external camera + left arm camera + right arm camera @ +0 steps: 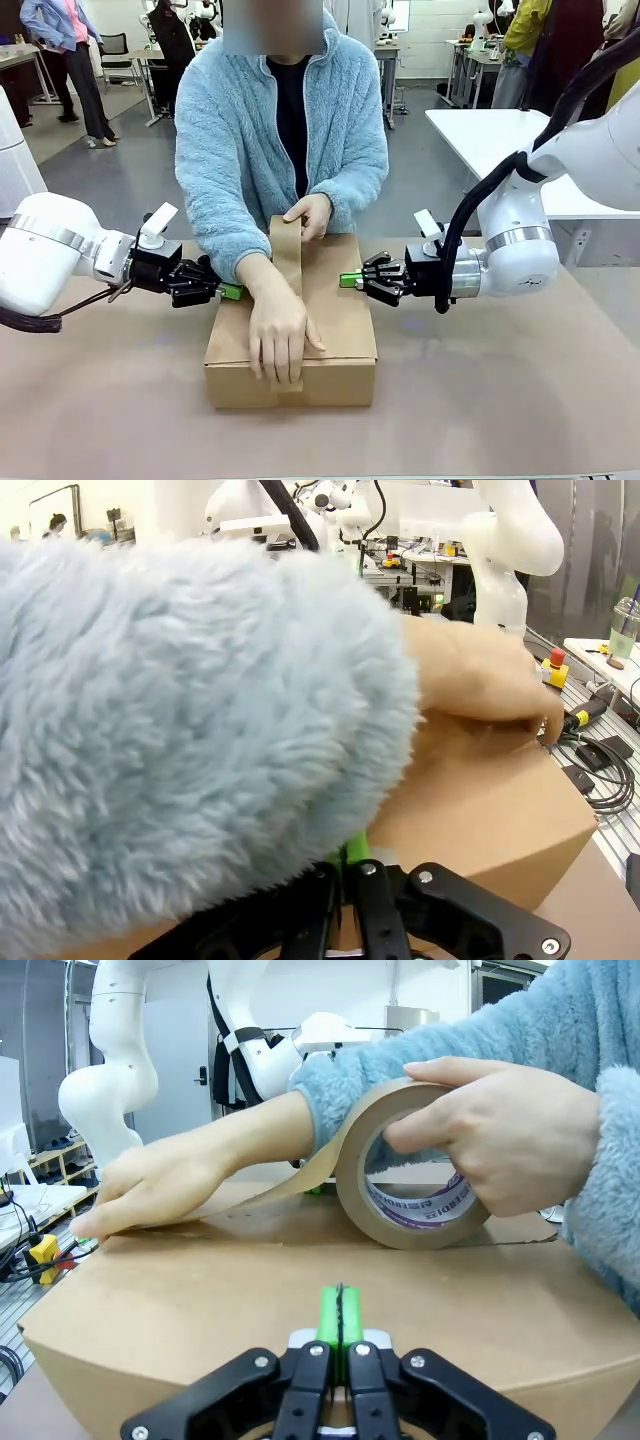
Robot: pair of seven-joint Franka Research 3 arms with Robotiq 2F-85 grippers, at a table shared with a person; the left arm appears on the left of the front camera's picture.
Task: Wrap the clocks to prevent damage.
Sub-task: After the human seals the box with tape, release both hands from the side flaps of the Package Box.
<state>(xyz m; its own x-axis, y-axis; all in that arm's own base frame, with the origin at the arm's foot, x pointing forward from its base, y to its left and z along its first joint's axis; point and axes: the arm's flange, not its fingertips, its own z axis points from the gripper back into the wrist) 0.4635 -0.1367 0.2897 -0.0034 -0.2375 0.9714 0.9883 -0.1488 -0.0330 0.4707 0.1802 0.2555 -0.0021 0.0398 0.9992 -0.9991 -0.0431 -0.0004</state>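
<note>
Across the middle of my table [120, 400] sits the cardboard box [345, 330], flaps down, the biggest thing in front of me. Behind it, at the far side, stands a person in a fluffy light-blue jacket [230, 130], leaning both arms over the lid.

My left arm comes in low from the left, its fingertips over the lid at the box's left edge, green pads flat together, nothing between them. From that wrist I see mostly blue sleeve [180, 730] right above the fingers, and the box's corner beyond. My right arm mirrors it from the right, gripper [347, 280] tips over the lid just inside the box's right edge, jaws fully closed and holding nothing; the wrist camera shows the two green pads [339, 1317] meeting against the cardboard.

On the lid, the person's near hand [275, 335] is spread flat, pinning a strip of brown tape [287, 255] that runs along the centre seam and over the near edge. The far hand [490, 1135] holds the tape roll [400, 1160] upright on the far part of the lid, fingers through its core.

As for the clocks, I can't see them with the box closed.
</note>
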